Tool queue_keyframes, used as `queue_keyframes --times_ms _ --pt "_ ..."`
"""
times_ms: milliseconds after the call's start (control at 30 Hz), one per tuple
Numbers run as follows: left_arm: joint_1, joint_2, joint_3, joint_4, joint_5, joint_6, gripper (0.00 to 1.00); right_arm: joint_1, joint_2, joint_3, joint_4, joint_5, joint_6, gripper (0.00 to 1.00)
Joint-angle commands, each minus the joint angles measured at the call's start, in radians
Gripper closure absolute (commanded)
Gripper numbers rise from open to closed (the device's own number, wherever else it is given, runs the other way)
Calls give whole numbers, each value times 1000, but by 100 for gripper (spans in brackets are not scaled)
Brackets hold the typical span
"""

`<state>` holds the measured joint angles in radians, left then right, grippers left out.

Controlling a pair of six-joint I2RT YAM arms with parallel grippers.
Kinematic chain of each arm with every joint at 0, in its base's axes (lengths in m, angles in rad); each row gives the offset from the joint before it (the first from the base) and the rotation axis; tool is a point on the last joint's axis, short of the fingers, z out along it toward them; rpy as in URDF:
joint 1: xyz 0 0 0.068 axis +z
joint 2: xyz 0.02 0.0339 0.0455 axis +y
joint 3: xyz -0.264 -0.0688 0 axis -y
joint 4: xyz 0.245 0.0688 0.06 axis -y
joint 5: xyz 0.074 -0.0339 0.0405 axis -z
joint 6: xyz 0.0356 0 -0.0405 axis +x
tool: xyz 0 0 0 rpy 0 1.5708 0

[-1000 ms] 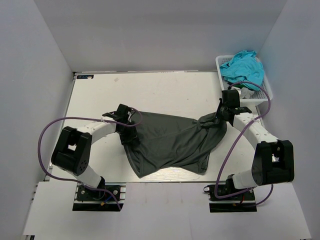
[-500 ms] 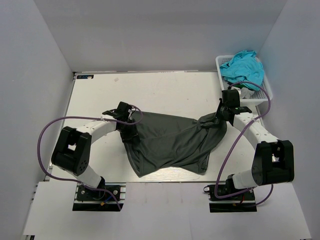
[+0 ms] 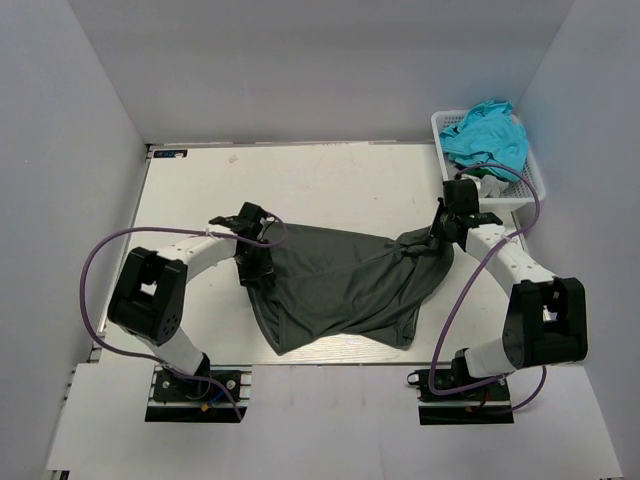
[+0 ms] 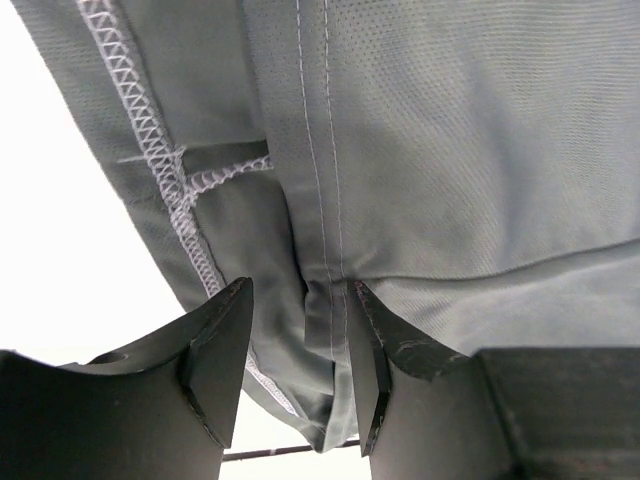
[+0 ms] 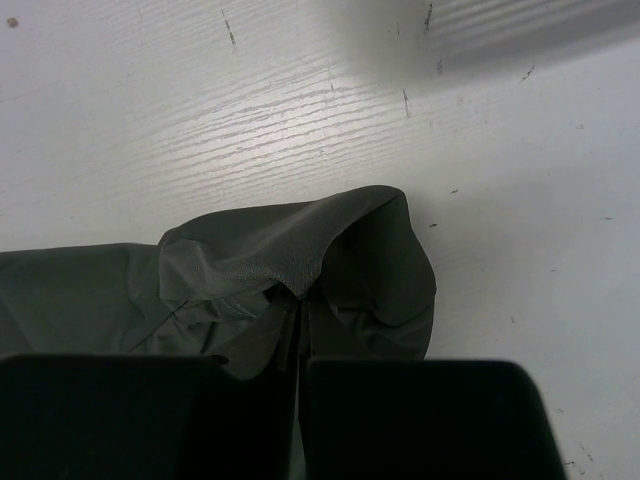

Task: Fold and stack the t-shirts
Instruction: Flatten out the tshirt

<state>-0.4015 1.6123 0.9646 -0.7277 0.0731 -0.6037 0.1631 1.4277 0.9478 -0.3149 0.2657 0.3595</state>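
At the left, the left gripper was seen with its black, wedge-shaped fingers set partly apart. A doubled hem of the dark grey t-shirt lay in the gap between them and was not clamped. On the wrist view the cloth was shown as a fine, matte knit, with pale zigzag overlock stitching along one seam and two straight rows of topstitching running down into the gap.

The shirt was spread across the middle of the white table as a crumpled, roughly triangular sheet. It was stretched between the two arms, with a loose lobe sagging toward the near edge. The tabletop was marked with faint streaks and scuffs.

At the right, the right gripper was closed tight on a bunched, puckered corner of the same shirt, rounded folds rising just above its fingers.

Farther right, a turquoise t-shirt was heaped, rumpled, in the white plastic lattice basket at the far right corner.
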Motion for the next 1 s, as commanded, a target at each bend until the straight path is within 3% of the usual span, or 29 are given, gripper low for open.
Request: queue_keyframes --times_ms 0,633,967 --pt "-13 20 28 34 1 16 47 -5 4 40 -7 3 1 100" --pt "-22 70 98 8 44 35 47 -7 13 37 -12 9 -2 100" --pt "-40 81 80 -24 -19 35 49 -7 10 37 -12 12 -4 100"
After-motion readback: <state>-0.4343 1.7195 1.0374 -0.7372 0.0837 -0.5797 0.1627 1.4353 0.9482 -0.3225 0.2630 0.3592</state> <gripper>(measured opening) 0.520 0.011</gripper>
